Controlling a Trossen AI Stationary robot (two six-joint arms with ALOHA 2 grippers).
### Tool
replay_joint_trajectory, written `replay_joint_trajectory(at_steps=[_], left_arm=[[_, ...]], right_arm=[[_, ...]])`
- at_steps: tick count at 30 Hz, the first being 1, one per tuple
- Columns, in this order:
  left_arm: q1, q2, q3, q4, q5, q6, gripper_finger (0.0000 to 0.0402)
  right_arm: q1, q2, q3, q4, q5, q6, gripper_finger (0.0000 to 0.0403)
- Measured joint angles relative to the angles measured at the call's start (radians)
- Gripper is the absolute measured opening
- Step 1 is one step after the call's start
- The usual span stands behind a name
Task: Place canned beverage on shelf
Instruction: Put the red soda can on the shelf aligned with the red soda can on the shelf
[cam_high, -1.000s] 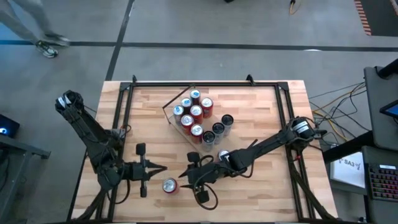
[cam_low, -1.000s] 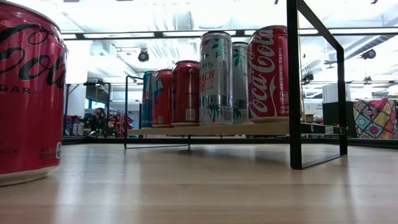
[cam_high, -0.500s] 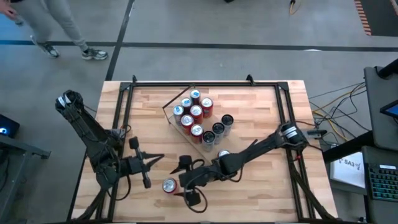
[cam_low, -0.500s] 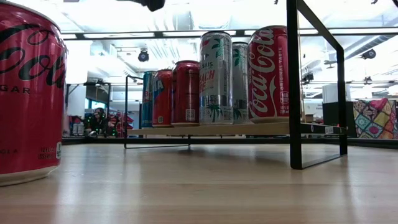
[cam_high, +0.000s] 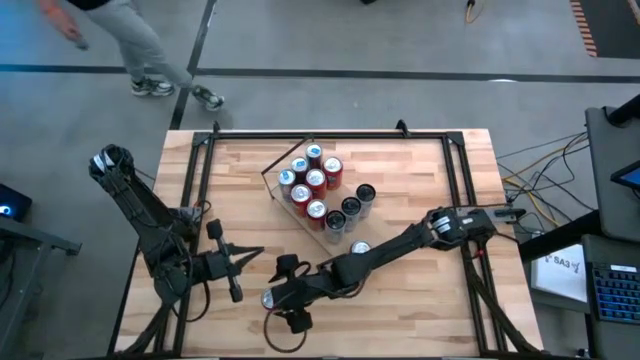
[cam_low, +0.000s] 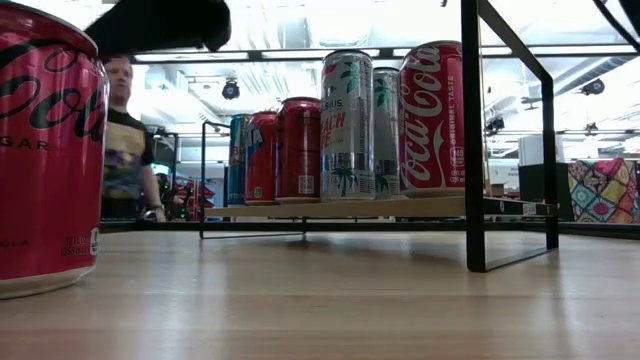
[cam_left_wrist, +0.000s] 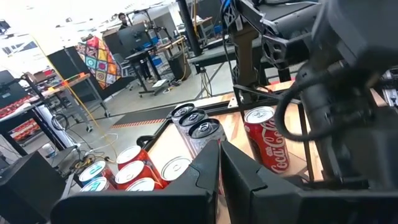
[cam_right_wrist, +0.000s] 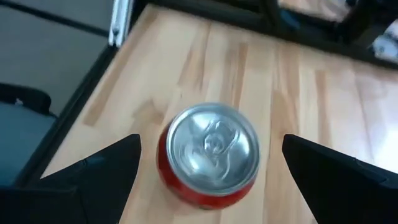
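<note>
Down at the near edge of the plank tabletop (cam_high: 420, 290), a red cola can (cam_high: 271, 298) stands upright on the bare wood, left of centre. The right gripper (cam_high: 284, 292) hangs directly over it with its two dark fingers (cam_right_wrist: 93, 171) spread wide, one on either side of the can's silver lid and clear of it, so nothing is gripped. The right arm reaches in a long diagonal from its base at the table's right side to this near-left spot.

Just left of the can sits the left gripper (cam_high: 243, 261), its fingers pressed together and empty, pointing right across the table; from its wrist camera the closed fingertips (cam_left_wrist: 217, 165) line up toward the cans farther off.

The shelf (cam_high: 283, 201), a light-wood board set at an angle, lies in the middle of the far half of the table. It carries a cluster of upright cans: red ones (cam_high: 316, 181) and blue-and-white ones (cam_high: 314, 155) at its far-left part, and dark-topped tall cans (cam_high: 351, 207) toward its right end. One more can (cam_high: 359, 248) stands on the shelf at its near-right end, partly covered by the right arm. In the low view the red cola can fills the left edge, well apart from the shelf.

A person (cam_high: 130, 40) walks on the floor beyond the table's far-left corner.
</note>
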Motion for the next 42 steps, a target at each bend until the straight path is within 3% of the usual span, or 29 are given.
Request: replay_joint_trajectory(at_steps=[7,19,24,32,42], left_arm=[[0.0,0.0,0.0,0.0,0.0,0.0,0.0],[0.0,0.001,-0.002,0.0,0.001,0.0,0.0],[0.0,0.001,-0.002,0.0,0.001,0.0,0.0],[0.0,0.001,-0.002,0.0,0.001,0.0,0.0],[0.0,0.001,0.014,0.0,0.001,0.049,0.0]], right_arm=[[-0.011,0.083,0.123,-0.112,-0.003,0.03,0.0381],[-0.027,0.1,0.134,-0.109,-0.056,0.047,0.0379],[-0.028,0.1,0.133,-0.109,-0.059,0.051,0.0353],[-0.038,0.1,0.131,-0.101,-0.111,0.073,0.0277],[-0.038,0.076,0.132,-0.125,-0.121,0.039,0.0277]])
